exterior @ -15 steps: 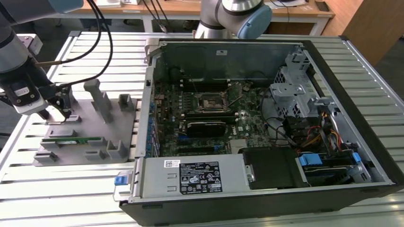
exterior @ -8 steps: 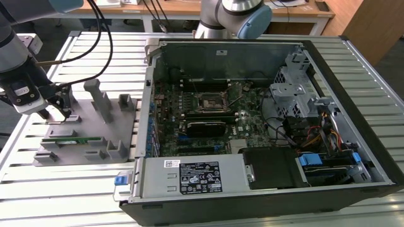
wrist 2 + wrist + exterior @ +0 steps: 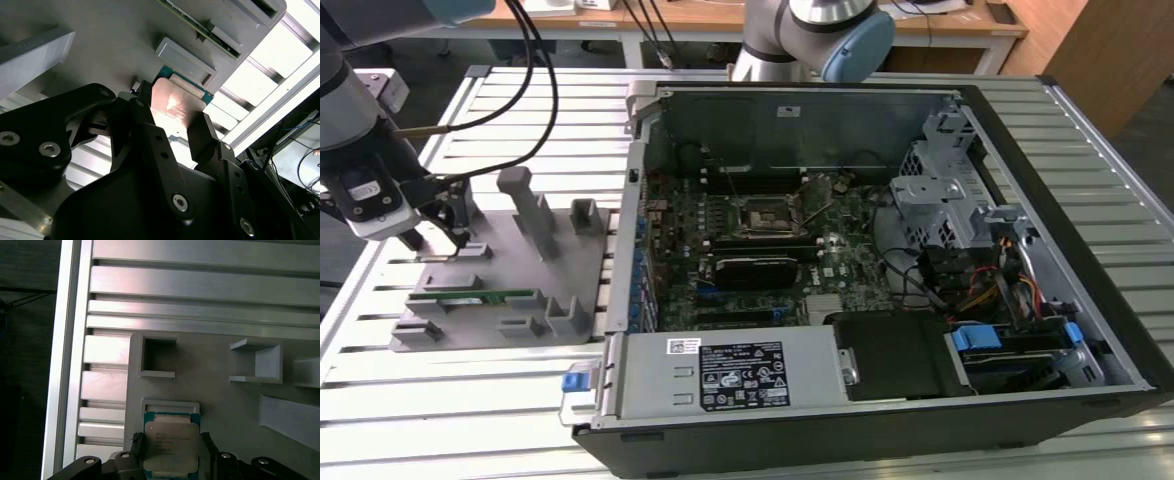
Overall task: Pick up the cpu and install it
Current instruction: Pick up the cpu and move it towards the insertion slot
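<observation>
The cpu [image 3: 171,445], raised off the grey holder tray [image 3: 220,405] on the slatted counter [image 3: 200,285] beside the computer case [image 3: 881,420], is being clamped at two opposite edges by the tool [image 3: 171,112].

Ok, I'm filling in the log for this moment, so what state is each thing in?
cpu: held in the pincer, raised off the gray fixture, metal top up, not installed.
pincer: holding the cpu.
computer case: on its side, side panel off, inside exposed.
motherboard socket: without the cpu.
memory stick: lying on the gray fixture.
</observation>
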Robot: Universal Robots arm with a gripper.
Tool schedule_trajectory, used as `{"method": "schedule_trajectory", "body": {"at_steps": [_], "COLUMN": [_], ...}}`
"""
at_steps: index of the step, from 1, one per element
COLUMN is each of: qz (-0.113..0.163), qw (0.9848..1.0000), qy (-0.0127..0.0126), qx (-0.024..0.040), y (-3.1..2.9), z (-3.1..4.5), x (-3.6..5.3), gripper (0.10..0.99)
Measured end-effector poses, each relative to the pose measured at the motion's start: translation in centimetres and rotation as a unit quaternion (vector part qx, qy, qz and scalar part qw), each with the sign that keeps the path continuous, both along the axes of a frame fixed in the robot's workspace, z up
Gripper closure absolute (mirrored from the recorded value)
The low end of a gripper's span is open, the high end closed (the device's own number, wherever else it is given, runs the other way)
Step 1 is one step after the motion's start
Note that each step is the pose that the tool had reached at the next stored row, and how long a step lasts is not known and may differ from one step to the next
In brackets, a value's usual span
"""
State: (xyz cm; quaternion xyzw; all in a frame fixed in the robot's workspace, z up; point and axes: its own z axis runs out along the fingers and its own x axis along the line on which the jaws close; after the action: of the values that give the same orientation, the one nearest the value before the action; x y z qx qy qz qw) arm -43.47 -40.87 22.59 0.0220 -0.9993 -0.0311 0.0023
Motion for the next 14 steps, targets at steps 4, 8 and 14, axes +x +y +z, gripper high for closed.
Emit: {"method": "schedule_trajectory", "body": {"at_steps": [4, 8, 14], "qz": [0.0, 0.0, 0.0], "qw": [1.0, 1.0, 1.0], "qy": [0.0001, 0.0001, 0.0001], "qx": [-0.0001, 0.0, 0.0], "y": [0.0, 0.01, 0.05], "z": [0.09, 0.28, 0.6], "x": [0.0, 0.0, 0.0], "gripper": [0.557, 0.557, 0.557]}}
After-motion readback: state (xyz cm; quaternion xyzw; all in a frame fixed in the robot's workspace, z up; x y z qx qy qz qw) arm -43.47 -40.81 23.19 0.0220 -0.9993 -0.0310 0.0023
